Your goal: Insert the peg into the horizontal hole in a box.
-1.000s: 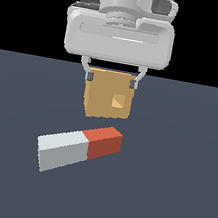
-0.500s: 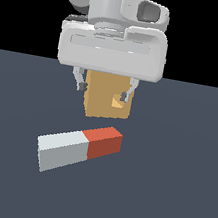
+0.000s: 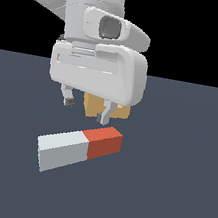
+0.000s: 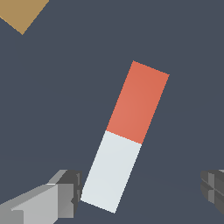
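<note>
The peg (image 3: 79, 148) lies flat on the dark floor, its pale grey-white half toward the exterior view's left and its red half toward the right. My gripper (image 3: 87, 108) hangs open just above and behind it, with nothing held. In the wrist view the peg's (image 4: 124, 135) white end sits between the spread fingers (image 4: 65, 192) of the gripper (image 4: 140, 192), close to one finger and at a slant to the line between them. The tan-orange box (image 3: 90, 104) stands behind the hand and is mostly covered by it; only a corner of the box (image 4: 21, 13) shows at the wrist. The hole is hidden.
The dark grey floor (image 3: 177, 194) stretches flat on all sides of the peg and box. No other objects show in either view.
The hand has come forward and down toward the peg and turned slightly. It now covers most of the box, whose hole showed before. The peg has not moved.
</note>
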You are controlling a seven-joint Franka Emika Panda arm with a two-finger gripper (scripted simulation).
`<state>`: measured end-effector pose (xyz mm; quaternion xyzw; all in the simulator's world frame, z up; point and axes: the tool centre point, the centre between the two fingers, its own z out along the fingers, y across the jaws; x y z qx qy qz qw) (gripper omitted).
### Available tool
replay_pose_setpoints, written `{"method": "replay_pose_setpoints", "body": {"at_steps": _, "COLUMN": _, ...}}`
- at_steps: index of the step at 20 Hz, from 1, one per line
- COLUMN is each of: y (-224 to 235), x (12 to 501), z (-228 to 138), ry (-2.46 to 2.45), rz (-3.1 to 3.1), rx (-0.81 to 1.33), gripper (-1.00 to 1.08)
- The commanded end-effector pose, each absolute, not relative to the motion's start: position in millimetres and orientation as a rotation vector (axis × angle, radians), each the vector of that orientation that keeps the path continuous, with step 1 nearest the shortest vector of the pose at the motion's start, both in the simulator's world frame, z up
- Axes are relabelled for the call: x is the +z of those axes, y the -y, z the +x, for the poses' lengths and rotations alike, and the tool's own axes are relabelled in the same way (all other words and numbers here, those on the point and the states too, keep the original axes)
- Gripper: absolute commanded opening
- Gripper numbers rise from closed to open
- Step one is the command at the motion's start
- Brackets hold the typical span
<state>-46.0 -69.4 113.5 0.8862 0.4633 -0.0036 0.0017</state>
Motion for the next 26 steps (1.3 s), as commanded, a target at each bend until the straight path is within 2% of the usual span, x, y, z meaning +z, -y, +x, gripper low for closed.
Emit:
{"method": "replay_pose_setpoints", "body": {"at_steps": 1, "y": 73.9, "x": 104.5, "z": -54.2, "ry": -1.333, "rz": 2.841, "rx": -0.009, "gripper": 1.00}}
{"method": "replay_pose_setpoints", "body": {"at_steps": 13, "y": 81.8, "x": 76.1, "z": -81.1, "ry": -0.952, "rz": 2.993, "rx": -0.001, "gripper": 1.00}}
{"method": "replay_pose_setpoints", "body": {"at_steps": 26, "y": 81.4, "x": 72.9, "z": -83.8, "ry": -0.912, "rz": 3.006, "rx": 0.000, "gripper": 1.00}}
